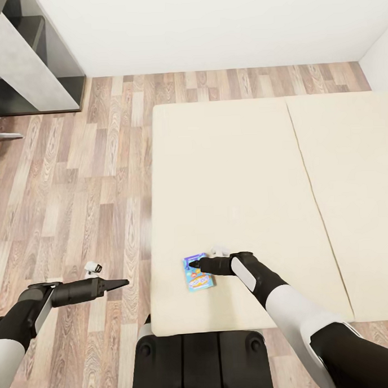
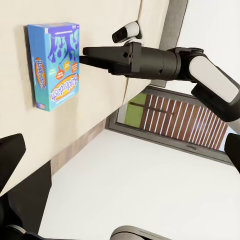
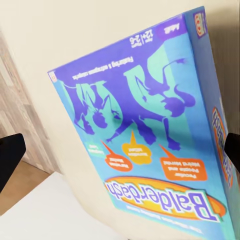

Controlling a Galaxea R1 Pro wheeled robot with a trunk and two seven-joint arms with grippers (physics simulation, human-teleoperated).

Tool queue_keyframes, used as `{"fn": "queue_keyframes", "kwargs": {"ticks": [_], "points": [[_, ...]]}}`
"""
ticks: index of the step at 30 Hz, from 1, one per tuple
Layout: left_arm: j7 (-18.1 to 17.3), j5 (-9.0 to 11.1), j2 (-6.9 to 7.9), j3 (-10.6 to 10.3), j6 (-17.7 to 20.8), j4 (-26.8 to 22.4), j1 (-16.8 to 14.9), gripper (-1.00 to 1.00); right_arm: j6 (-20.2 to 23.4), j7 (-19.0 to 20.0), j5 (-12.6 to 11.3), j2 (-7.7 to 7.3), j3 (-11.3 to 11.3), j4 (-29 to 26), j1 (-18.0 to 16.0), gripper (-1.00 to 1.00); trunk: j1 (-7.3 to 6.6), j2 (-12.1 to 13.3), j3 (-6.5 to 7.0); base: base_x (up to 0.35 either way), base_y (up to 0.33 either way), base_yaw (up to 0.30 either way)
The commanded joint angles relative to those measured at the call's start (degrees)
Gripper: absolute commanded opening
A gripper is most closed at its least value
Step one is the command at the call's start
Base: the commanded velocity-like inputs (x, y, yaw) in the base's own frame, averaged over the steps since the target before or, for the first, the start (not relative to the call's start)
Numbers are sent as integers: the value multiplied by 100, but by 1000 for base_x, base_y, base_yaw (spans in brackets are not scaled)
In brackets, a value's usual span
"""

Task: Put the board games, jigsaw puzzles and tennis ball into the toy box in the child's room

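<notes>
The blue Balderdash board game (image 1: 198,274) lies flat near the bed's (image 1: 238,175) front-left corner. The right gripper (image 1: 192,264), fingers spread, hovers directly over its far edge, not gripping it.

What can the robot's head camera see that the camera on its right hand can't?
Head view: most of the cream bed, the wood floor, a grey shelf in the corner, and both arms, with the left gripper out over the floor and the right gripper reaching over the blue board game.

Right wrist view: the box lid up close, so you can read "Balderdash" and see the purple creature drawing.

Both show the blue board game lying on the bed beside a strip of floor.
</notes>
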Motion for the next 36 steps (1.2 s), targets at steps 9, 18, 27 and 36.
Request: {"fn": "queue_keyframes", "kwargs": {"ticks": [9, 18, 27, 36], "points": [[-21, 1, 7, -2, 62, -1, -1, 100, 8, 9, 0, -1, 12, -2, -3, 100, 3, -9, -6, 0, 45, 0], [-21, 1, 7, -2, 61, -1, -1, 100, 7, 9, 0, -2, 12, -2, -3, 100, 3, -9, -6, 0, 53, 0], [-21, 1, 9, -2, 58, -1, -1, 100, 7, 9, 0, 4, 12, -2, -3, 100, 3, -9, -6, -33, 50, 0], [-21, 1, 11, -2, 61, -1, -1, 100, 7, 9, 0, 7, 13, -2, -3, 100, 3, -9, -6, -4, 25, 0]]}}
